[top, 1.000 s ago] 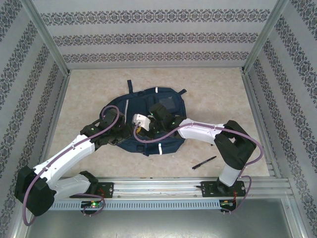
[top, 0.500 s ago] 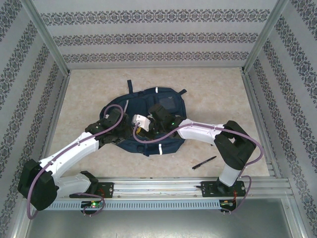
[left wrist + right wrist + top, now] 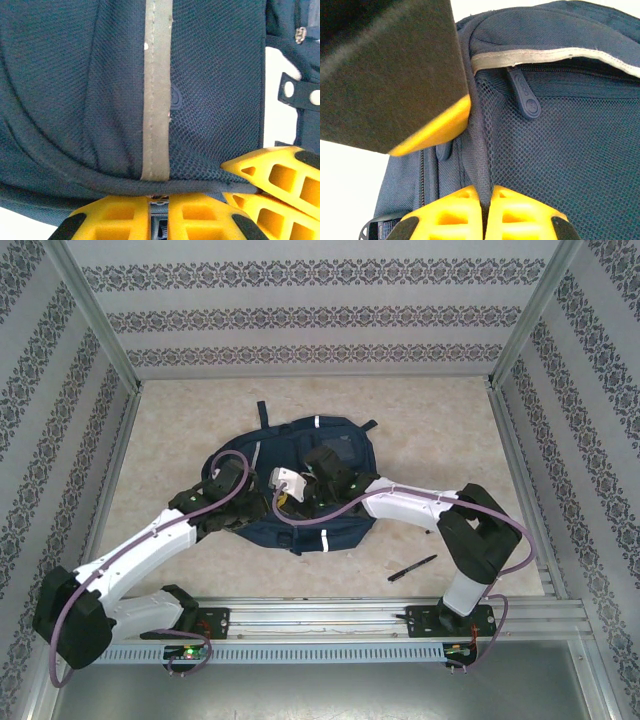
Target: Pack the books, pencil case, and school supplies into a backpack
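Navy backpack (image 3: 300,440) flat on the surface (image 3: 440,440), left fingers (image 3: 120,220) clamped on its hem, right fingers (image 3: 520,210) pinched together on a fabric fold, black pen (image 3: 412,568) near its right corner

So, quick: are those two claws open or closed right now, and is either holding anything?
Left gripper: closed, pinching the edge of the backpack.
Right gripper: closed, pinching a fold of the backpack.

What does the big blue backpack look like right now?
The large navy-blue fabric backpack lies on the beige table, near its middle. It has pale reflective stripes, a mesh pocket and a zipper pull. The left gripper and right gripper each pinch a fold of its cloth.
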### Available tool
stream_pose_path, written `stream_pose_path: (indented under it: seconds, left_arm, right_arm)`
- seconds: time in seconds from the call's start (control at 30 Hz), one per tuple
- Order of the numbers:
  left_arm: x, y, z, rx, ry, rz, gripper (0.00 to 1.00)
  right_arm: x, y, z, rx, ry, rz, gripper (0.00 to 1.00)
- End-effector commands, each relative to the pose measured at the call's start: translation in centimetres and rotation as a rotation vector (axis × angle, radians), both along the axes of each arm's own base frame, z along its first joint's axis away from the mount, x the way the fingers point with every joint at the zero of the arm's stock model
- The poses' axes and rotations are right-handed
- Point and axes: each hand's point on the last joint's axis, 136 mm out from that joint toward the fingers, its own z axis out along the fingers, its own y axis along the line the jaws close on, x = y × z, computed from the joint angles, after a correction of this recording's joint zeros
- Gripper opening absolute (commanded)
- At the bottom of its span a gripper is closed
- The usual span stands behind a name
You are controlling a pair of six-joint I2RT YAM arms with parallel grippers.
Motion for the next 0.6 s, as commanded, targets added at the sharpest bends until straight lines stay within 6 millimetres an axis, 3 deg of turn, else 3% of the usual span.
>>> stream_pose_path:
  seconds: [0.0,0.2,0.47,0.57]
  left_arm:
    - [-2.5,3.5,-2.3,0.163,0.083,0.012,0.16]
    - [-2.8,0.6,-1.1,0.028,0.105,-0.011,0.36]
    - [-2.5,-0.7,-0.3,0.017,0.084,0.012,0.37]
    - [-1.8,-1.7,-2.3,0.009,0.069,0.054,0.41]
  right_arm:
    - [-1.2,0.5,4.4,0.124,-0.028,0.076,0.00]
    - [-1.7,1.0,4.1,0.128,-0.006,0.096,0.00]
    - [-1.9,1.3,3.8,0.129,-0.003,0.101,0.00]
    - [-2.3,1.5,3.7,0.124,-0.015,0.111,0.00]
